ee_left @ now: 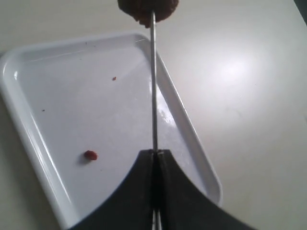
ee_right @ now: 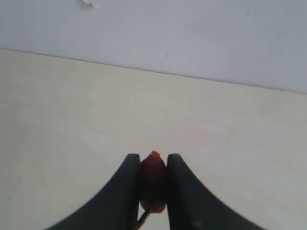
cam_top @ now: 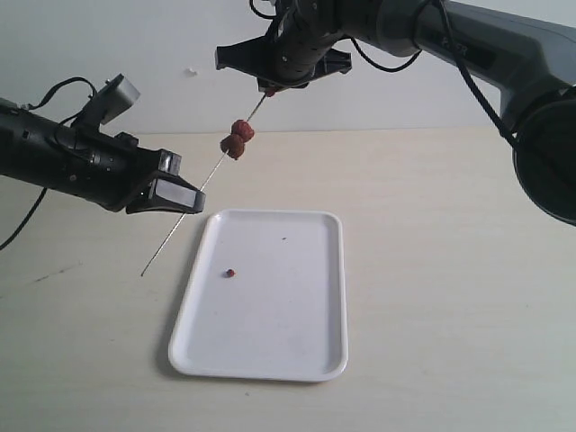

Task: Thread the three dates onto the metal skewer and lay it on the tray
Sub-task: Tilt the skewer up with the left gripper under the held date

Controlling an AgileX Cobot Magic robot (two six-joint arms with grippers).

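The thin metal skewer (cam_top: 193, 198) slants through the air above the table, its lower tip left of the white tray (cam_top: 306, 360). My left gripper (cam_top: 184, 200) is shut on the skewer's lower part; the rod (ee_left: 154, 86) runs out from between its fingers. Two dates (cam_top: 238, 139) sit threaded side by side partway up the skewer and show at the frame edge in the left wrist view (ee_left: 144, 9). My right gripper (cam_top: 270, 85) is shut on the third date (ee_right: 152, 179) at the skewer's upper end, with the rod entering it from below.
A tiny reddish crumb (cam_top: 231, 273) lies on the tray, also seen as a crumb (ee_left: 90, 155) in the left wrist view. The pale wooden table (cam_top: 450, 270) spreads around the tray, with a white wall (cam_top: 135, 45) behind.
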